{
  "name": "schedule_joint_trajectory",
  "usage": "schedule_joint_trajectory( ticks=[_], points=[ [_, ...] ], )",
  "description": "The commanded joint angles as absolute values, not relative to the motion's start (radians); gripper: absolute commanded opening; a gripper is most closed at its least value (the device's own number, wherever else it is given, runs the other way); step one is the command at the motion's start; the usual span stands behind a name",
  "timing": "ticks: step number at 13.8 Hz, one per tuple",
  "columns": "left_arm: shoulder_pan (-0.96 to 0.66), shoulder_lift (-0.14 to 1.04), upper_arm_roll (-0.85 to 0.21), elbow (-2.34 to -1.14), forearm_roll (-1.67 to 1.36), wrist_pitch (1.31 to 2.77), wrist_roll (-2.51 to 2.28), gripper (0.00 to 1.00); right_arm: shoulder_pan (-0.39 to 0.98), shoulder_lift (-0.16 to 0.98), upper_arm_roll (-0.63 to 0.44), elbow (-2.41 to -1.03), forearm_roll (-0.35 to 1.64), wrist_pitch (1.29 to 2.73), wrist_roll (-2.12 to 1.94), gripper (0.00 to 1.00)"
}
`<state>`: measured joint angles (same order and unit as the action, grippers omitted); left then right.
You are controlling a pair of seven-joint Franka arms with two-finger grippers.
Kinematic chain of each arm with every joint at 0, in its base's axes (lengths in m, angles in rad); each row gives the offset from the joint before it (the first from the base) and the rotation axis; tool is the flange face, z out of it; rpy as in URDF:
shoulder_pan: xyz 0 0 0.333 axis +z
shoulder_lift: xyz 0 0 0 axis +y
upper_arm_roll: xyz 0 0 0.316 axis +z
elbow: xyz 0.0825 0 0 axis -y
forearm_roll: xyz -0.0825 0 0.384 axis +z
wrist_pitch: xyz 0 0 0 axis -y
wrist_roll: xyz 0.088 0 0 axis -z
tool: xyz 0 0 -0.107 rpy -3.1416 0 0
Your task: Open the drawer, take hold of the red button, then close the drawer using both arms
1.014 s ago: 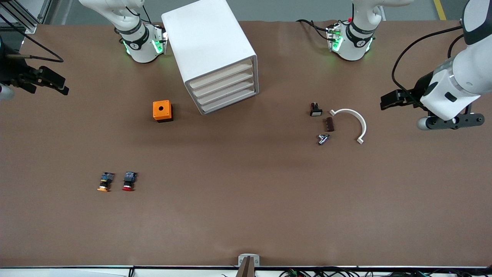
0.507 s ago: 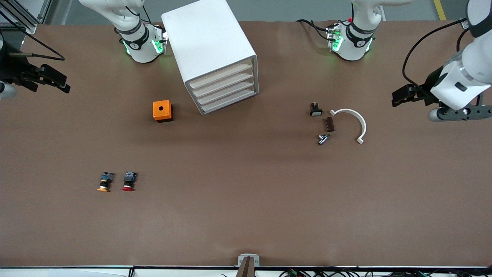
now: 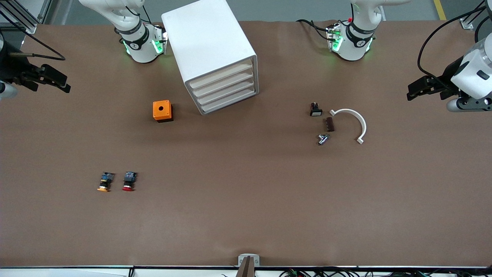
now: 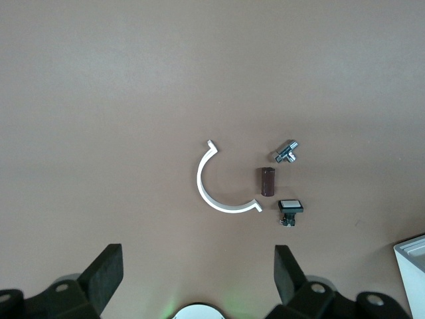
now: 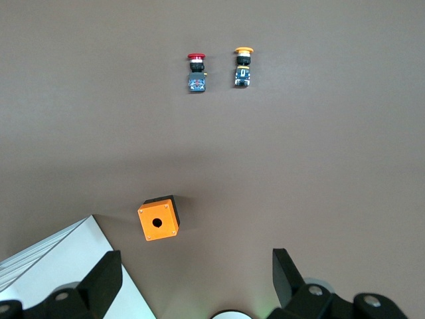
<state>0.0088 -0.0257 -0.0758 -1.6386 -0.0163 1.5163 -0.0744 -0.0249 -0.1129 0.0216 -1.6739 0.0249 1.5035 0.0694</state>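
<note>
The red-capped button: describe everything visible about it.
The red-capped button is small, with a round red cap, a black body and a blue rear part. It lies on its side on the brown table, cap toward the front camera. Beside it, apart, lies the orange-capped button, on the side toward the right arm's end. Nothing touches it but the table; the orange box is farther from the front camera. The right wrist view shows it too.

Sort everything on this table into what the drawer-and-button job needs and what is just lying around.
Needed: white four-drawer cabinet, all drawers shut; small red-capped push button; left gripper and right gripper, both open.

Lying around: orange-capped button; orange box with hole; white curved plastic piece; small brown block; silver fitting; white-faced black switch.
</note>
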Motion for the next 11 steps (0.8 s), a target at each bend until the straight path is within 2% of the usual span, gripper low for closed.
schedule_joint_trajectory(
  ticks=[1,11],
  points=[
    [0.017,-0.048,-0.087,-1.642,0.006,1.542,-0.063,1.0,-0.006,-0.129,0.026,-1.687,0.031,1.508,0.078,1.0],
    [0.005,-0.02,-0.091,-1.548,0.008,1.548,-0.074,1.0,-0.017,-0.129,0.018,-1.69,0.031,1.534,0.074,1.0]
  ],
)
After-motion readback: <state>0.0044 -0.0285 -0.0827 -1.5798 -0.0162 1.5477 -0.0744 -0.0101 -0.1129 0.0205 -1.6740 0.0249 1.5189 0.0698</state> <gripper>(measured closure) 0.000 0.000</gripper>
